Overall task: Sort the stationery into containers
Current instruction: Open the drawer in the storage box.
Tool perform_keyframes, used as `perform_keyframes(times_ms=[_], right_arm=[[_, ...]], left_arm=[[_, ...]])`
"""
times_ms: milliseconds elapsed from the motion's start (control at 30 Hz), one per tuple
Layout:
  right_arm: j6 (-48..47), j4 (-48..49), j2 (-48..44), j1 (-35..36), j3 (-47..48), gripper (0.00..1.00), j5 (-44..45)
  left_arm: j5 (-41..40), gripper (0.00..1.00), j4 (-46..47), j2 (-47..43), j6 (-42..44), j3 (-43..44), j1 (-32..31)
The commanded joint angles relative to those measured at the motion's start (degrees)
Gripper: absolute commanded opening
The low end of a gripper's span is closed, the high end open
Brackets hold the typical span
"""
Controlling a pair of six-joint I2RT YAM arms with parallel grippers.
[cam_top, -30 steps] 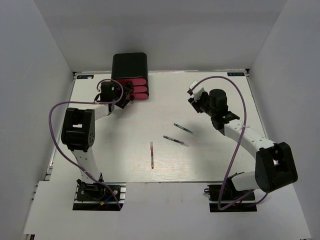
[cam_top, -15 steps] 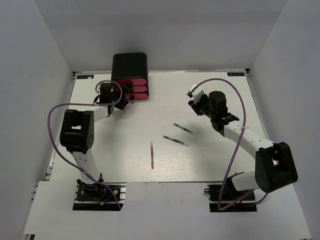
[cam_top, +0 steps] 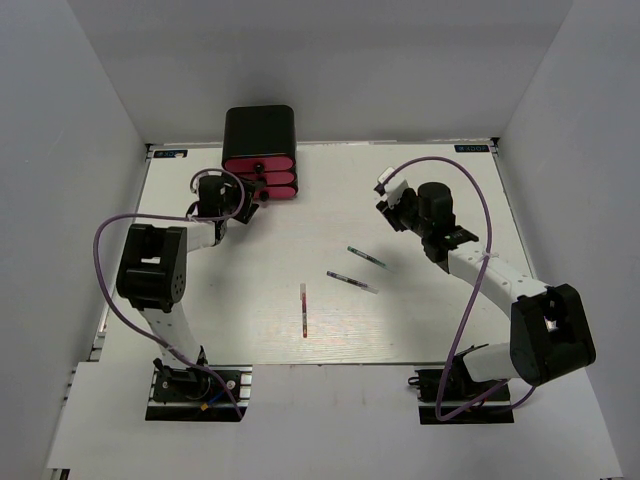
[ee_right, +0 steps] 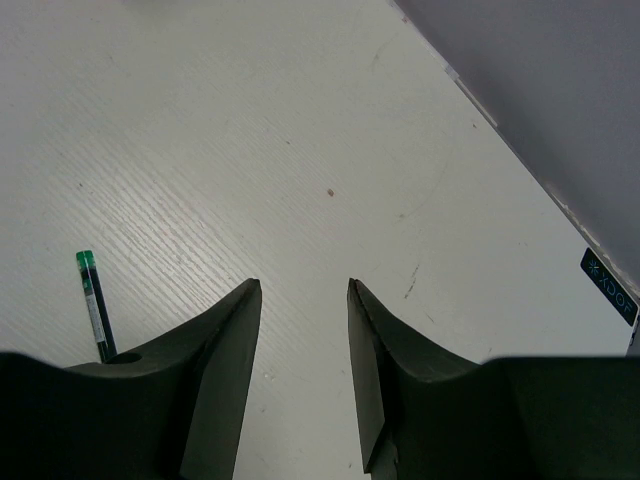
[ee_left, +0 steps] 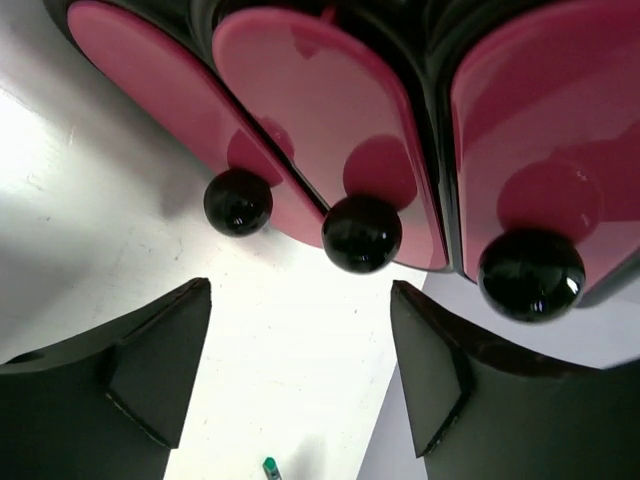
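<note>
Jaws of the left gripper [ee_left: 300, 300] are spread wide with nothing between them. In the left wrist view the three pink drawers [ee_left: 330, 130] fill the top of the frame. Middle knob [ee_left: 361, 233] sits just above the gap, clear of both fingers. Left knob [ee_left: 238, 202] is up-left of it and right knob [ee_left: 531, 275] is right of it, over the right finger. Green pen tip [ee_left: 270, 466] pokes in at the bottom edge, on the worktop.

Top view: left gripper [cam_top: 235, 205] is just below-left of the drawers [cam_top: 262, 178], which are set in a glossy black box [cam_top: 258, 130] at the upper left of the worktop [cam_top: 420, 320].

Jaws of the right gripper [ee_right: 302, 290] are parted but closer together, holding nothing, bare white worktop showing in the gap. Green-capped pen [ee_right: 93, 305] lies at the lower left of the right wrist frame, outside the left finger. Top view puts the right gripper [cam_top: 388, 195] at upper right of centre, well apart from the drawers.

Three pens lie loose mid-worktop: green-tipped pen [cam_top: 366, 257], dark pen [cam_top: 352, 282] just below it, red pen [cam_top: 303, 310] lower left, upright in frame.

Worktop is white with faint grain and small marks. Pale grey walls [cam_top: 80, 150] close in three sides. Purple cables [cam_top: 110, 225] loop off both arms.
</note>
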Motion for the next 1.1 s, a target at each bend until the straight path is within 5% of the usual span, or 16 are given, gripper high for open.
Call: perform_keyframes(times_ms=[0,233,333,433,500,567,733,1067], right_arm=[[1.26,1.14,-1.51,-0.44,-0.18,0.46,-1.07],[1.17,1.13,-1.51,-0.35,-0.18,0.46,-1.16],[1.08,1.13,-1.51,-0.53,-0.27,0.46,-1.16],[1.26,1.13,-1.42,-0.44,-0.44,0.46,-1.16],[1.17,1.13,-1.42,-0.53,-0.53,0.46,-1.07],[1.08,1.13,-1.60,-0.53,-0.62,0.46,-1.16],[1.00,1.40,-1.86,-0.35,-0.79,0.46,-0.98],[0.91,1.75,-2.04,-0.88,-1.32,0.46,-0.54]], left_arm=[[1.46,0.81,4.86,-4.63,0.09,-2.10,0.26],[0.24,0.83,8.29,-6.57,0.09,-5.62,0.26],[-0.29,0.73,8.29,-7.10,0.09,-5.63,0.26],[-0.29,0.44,6.97,-7.62,0.09,-6.33,0.26],[-0.90,0.37,4.87,-7.62,0.61,-6.94,0.26],[-0.90,0.37,3.21,-7.62,0.62,-6.94,0.79],[-0.38,0.58,-0.76,-4.55,2.38,-1.85,0.79],[-0.38,0.68,-5.86,0.72,3.43,6.58,0.79]])
